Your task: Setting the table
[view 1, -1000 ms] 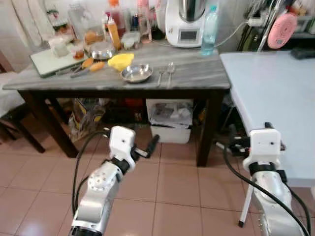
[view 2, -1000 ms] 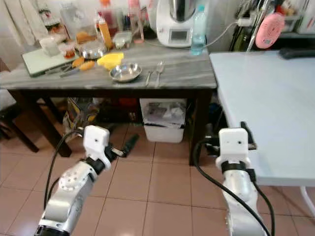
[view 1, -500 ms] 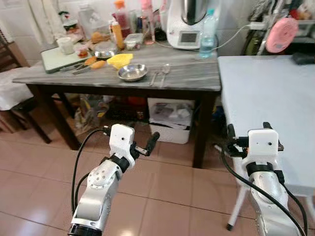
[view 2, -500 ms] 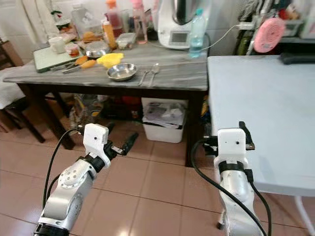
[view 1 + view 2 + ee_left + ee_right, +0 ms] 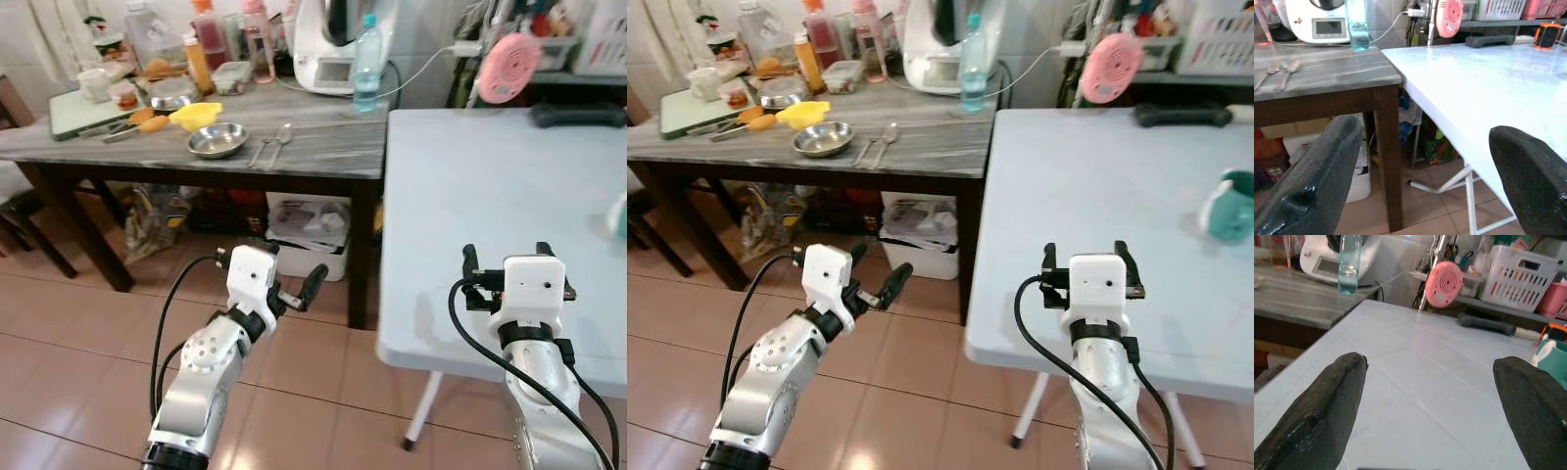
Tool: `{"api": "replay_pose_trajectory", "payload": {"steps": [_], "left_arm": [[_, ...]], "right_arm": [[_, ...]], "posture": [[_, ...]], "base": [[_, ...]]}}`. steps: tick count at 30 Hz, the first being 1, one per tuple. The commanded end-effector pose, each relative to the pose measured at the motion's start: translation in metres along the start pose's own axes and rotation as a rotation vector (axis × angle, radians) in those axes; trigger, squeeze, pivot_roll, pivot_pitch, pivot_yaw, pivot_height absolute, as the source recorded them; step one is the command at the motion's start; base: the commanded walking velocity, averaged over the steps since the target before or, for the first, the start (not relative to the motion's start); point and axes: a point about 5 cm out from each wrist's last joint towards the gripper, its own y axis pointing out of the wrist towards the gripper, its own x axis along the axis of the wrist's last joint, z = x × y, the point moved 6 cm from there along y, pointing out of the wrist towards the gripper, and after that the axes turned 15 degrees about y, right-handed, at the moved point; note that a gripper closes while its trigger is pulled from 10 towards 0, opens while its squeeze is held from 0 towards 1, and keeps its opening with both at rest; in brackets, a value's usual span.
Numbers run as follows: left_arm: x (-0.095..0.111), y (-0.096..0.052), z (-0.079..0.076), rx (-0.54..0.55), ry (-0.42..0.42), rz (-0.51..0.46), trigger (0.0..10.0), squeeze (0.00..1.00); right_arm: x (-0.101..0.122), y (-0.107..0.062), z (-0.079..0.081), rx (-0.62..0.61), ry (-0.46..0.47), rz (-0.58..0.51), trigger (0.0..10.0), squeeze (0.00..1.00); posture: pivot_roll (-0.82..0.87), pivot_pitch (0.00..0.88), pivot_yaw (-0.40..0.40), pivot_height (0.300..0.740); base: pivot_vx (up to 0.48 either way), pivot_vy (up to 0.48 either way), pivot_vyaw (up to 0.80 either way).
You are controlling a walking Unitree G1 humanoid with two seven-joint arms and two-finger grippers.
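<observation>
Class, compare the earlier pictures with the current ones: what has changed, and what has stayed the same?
The camera has swung toward the white table, bringing a teal mug into sight; the things themselves have not moved. The right gripper now hangs over the white table's edge. Both it and the left gripper stay open and empty. The metal bowl is untouched.

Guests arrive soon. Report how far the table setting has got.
Barely started. Done: a teal mug stands on the white table. In hand: nothing; left gripper and right gripper are both open. Left: the steel bowl, fork and spoon lie on the grey side table.
</observation>
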Motion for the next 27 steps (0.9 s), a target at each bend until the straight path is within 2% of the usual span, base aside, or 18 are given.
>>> {"api": "replay_pose_trajectory", "payload": {"steps": [1, 12, 27], "left_arm": [[-0.0001, -0.0026, 0.0082, 0.014, 0.01, 0.003, 10.0, 0.0], [0.0015, -0.0011, 0.0072, 0.007, 0.011, -0.002, 10.0, 0.0], [0.0002, -0.0003, 0.0071, 0.002, 0.025, 0.003, 10.0, 0.0]], "right_arm": [[0.0053, 0.0011, 0.007, 0.018, 0.007, -0.018, 10.0, 0.0], [0.0066, 0.0025, 0.0086, 0.018, 0.013, -0.024, 10.0, 0.0], [0.0048, 0.005, 0.01, 0.023, 0.019, -0.018, 10.0, 0.0]], "posture": [[-0.1, 0.0, 0.089, 0.74], [-0.1, 0.0, 0.092, 0.74], [-0.09, 0.0, 0.09, 0.74]], "base": [[0.0, -0.472, 0.0], [0.0, -0.475, 0.0], [0.0, -0.441, -0.6]]}}
